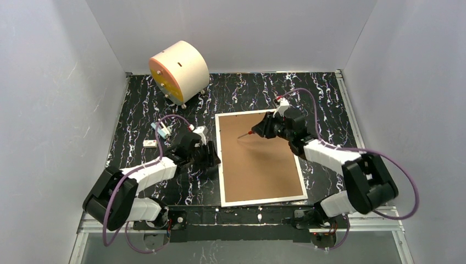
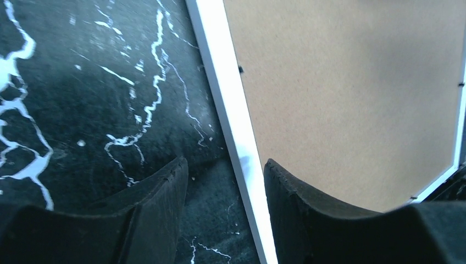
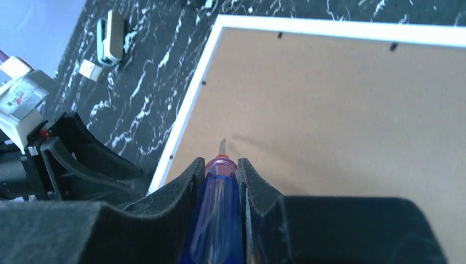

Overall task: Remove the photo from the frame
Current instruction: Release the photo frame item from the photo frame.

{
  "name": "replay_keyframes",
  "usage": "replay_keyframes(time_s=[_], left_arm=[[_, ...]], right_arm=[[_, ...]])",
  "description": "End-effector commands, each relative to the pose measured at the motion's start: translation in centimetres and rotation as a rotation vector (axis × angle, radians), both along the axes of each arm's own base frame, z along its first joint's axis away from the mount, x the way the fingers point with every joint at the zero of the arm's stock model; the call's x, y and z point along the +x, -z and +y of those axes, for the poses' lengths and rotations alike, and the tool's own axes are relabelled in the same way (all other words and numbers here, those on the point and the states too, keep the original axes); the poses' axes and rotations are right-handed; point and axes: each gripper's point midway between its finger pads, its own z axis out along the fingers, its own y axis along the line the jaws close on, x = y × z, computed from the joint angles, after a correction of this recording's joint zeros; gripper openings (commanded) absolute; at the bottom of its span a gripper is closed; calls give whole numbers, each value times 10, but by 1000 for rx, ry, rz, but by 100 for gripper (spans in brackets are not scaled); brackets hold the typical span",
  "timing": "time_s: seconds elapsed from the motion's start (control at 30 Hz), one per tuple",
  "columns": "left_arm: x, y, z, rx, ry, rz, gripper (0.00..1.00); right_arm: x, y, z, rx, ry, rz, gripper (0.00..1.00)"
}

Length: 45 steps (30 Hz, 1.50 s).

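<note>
The frame (image 1: 219, 159) lies face down on the black marbled table, its brown back panel (image 1: 258, 159) facing up. The photo is hidden beneath that panel. My left gripper (image 1: 211, 157) sits low at the frame's left side. In the left wrist view it (image 2: 225, 162) is open, and the white rim (image 2: 220, 82) runs between its fingers without being pinched. My right gripper (image 3: 221, 162) is shut on a blue screwdriver (image 3: 217, 220) with a red collar. The screwdriver's metal tip (image 1: 244, 135) points at the upper part of the panel (image 3: 340, 121).
A cream cylinder with an orange face (image 1: 178, 71) stands at the back left. A small teal and white object (image 1: 163, 130) and a small white block (image 1: 149, 143) lie left of the frame. Grey walls enclose the table on three sides.
</note>
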Motion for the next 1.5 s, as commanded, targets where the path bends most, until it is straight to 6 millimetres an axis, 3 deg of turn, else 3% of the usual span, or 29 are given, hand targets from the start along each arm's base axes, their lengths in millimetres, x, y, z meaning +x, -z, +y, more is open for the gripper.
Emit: replay_keyframes(time_s=[0.0, 0.13, 0.3, 0.47, 0.83, 1.2, 1.47], left_arm=[[22, -27, -6, -109, -23, -39, 53], [48, -39, -6, -134, -60, -58, 56], [79, -32, -6, -153, -110, -33, 56], [91, -13, 4, -121, -164, 4, 52], [94, 14, 3, -103, -164, 56, 44], [77, 43, 19, 4, -146, 110, 33], [73, 50, 18, 1, -128, 126, 34]], right_arm=[[35, -45, 22, 157, -57, -118, 1], [53, -41, 33, 193, -90, -116, 1], [70, -32, 48, 213, -146, -115, 1], [75, -22, 57, 242, -186, -111, 1], [71, 13, 61, 240, -232, -113, 1], [67, 41, 60, 230, -242, -98, 1], [65, 52, 65, 235, -272, -73, 1]])
